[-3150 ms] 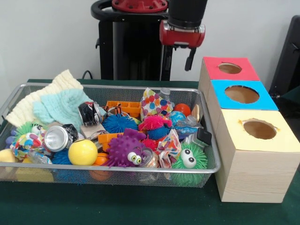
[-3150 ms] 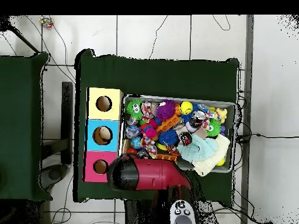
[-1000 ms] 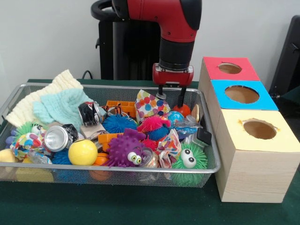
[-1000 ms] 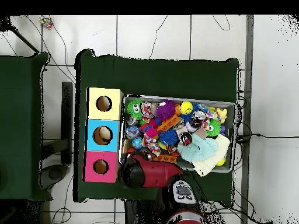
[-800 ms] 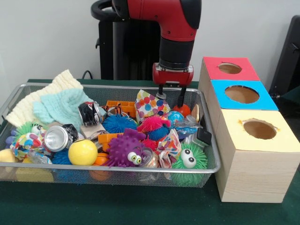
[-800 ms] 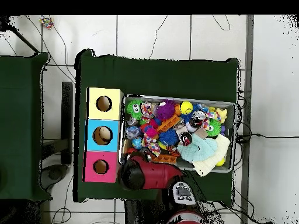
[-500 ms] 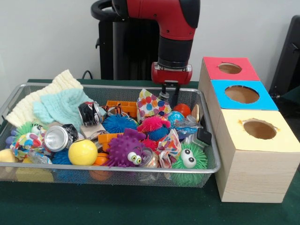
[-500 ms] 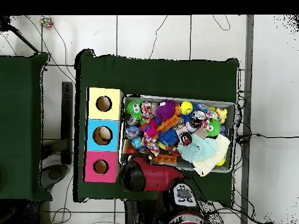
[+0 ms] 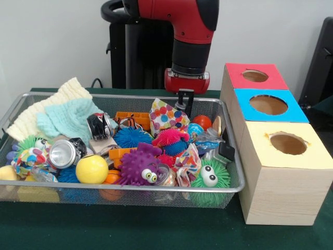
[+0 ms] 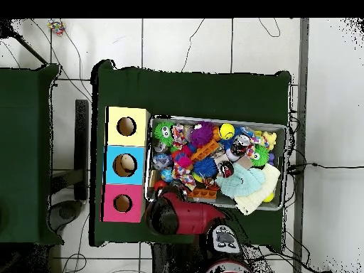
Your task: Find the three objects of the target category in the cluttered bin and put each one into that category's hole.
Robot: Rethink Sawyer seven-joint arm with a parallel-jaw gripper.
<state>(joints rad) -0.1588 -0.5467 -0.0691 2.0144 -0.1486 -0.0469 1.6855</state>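
Black two-finger pincer closed, apparently holding a clear plastic bag, above silver wire-mesh bin. Risk: polka-dot fabric pouch just below-left could snag fingers.

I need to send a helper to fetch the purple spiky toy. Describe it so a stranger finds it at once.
Start at the wire mesh bin on the green table and go to its front rim, about the middle. The purple spiky toy lies there, right of the plain yellow ball and left of the green fuzzy two-eyed ball. Unlike the hairy pom-pom balls around it, it has thick stubby spikes; it also has two bulging white eyes.
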